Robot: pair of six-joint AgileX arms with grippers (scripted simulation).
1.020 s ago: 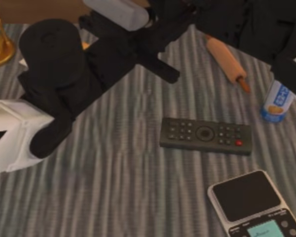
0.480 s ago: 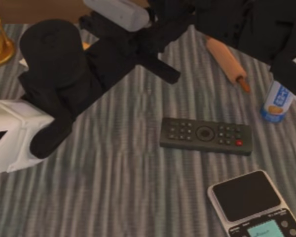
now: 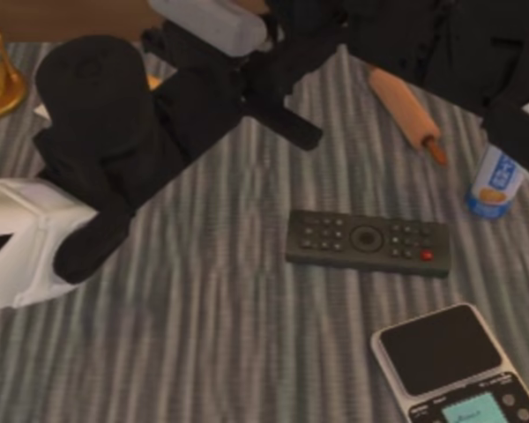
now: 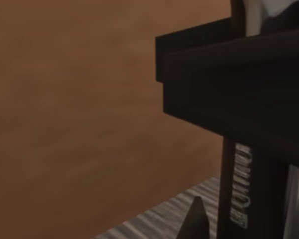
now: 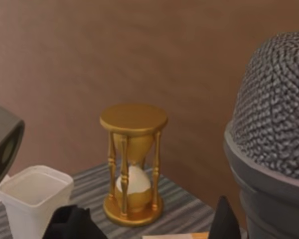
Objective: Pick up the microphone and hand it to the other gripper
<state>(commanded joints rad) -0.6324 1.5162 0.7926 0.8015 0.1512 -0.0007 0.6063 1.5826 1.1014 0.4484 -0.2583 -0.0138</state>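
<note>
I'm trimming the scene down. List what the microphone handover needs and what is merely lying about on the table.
For the job: microphone; left tool and right tool, which meet at the top view's upper middle.

Lying about: remote; rolling pin; can; scale; hourglass; white cup.

Microphone (image 5: 274, 149): silver-grey mesh head over a dark grey collar, at the right edge of the right wrist view, close up (handle out of sight), upright, raised off the tabletop; hidden in top view.
</note>
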